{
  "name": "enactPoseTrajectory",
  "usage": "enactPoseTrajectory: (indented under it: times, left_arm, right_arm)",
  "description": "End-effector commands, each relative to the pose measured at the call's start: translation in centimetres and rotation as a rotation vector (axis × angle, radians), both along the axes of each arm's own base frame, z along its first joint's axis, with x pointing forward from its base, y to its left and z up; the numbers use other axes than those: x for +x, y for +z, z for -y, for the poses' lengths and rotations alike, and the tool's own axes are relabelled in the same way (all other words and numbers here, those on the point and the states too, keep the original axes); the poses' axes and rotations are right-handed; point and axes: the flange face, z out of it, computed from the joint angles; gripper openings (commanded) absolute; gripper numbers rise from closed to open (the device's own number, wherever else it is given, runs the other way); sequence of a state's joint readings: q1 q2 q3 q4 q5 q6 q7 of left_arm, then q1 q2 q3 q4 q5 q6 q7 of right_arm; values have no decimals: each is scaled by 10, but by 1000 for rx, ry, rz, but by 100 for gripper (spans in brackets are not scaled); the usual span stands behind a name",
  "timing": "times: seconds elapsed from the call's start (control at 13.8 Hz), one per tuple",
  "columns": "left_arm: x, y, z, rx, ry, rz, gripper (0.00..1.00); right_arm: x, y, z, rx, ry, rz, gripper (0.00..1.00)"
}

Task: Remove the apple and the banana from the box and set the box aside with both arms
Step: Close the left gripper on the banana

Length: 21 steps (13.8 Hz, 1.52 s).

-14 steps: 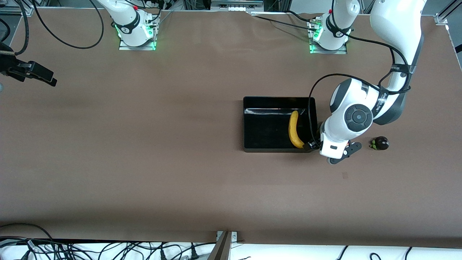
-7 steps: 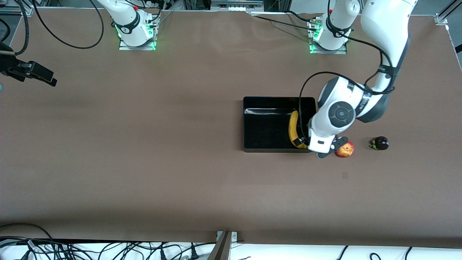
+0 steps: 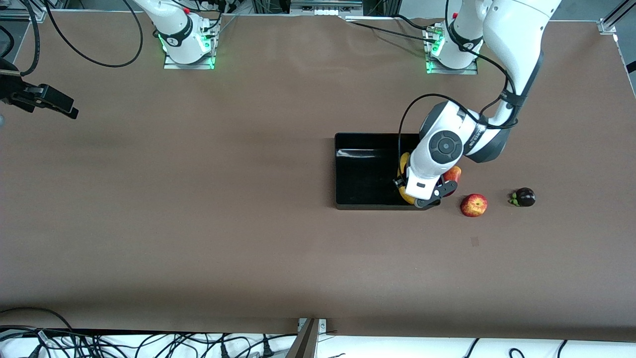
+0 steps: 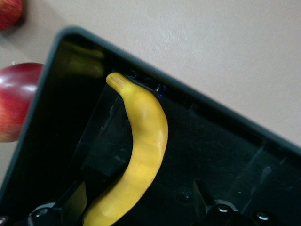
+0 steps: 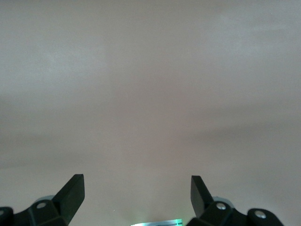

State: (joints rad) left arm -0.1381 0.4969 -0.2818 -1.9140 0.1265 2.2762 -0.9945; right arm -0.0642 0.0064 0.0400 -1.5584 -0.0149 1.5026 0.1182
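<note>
The banana [image 4: 141,160] lies in the box [image 4: 225,117] between the left end effector's [image 4: 136,212] spread fingers (untouched).

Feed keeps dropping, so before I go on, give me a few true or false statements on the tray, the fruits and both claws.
1. The banana lies in the black tray. True.
2. The left claw is shut on the banana. False: its fingers stand open, either side of it.
3. The dark purple fruit is inside the tray. False: it sits on the table, toward the left arm's end.
4. A red-yellow apple lies on the table beside the tray. True.
5. The right claw holds an apple. False: it is open and empty, waiting.
</note>
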Motion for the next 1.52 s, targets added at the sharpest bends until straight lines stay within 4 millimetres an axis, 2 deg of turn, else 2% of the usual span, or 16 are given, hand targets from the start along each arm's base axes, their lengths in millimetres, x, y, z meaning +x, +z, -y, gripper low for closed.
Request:
enactPoseTrajectory:
  times: [0.0, 0.73, 1.16, 1.23, 1.45]
  left_arm:
    - [-17, -17, -1, 26, -56, 6, 100]
    - [-19, -49, 5, -3, -71, 16, 100]
    - [-19, -51, 5, -8, -68, 20, 100]
    - [-19, -51, 5, -7, -63, 20, 92]
    - [-19, -51, 5, -6, -59, 19, 25]
  right_arm:
    - [-1, 5, -2, -3, -7, -2, 100]
    - [-1, 5, -2, -3, -7, -2, 100]
    - [-1, 4, -2, -3, -7, -4, 100]
    - [-1, 4, 0, -2, -10, -5, 100]
    - [-1, 4, 1, -2, -11, -7, 100]
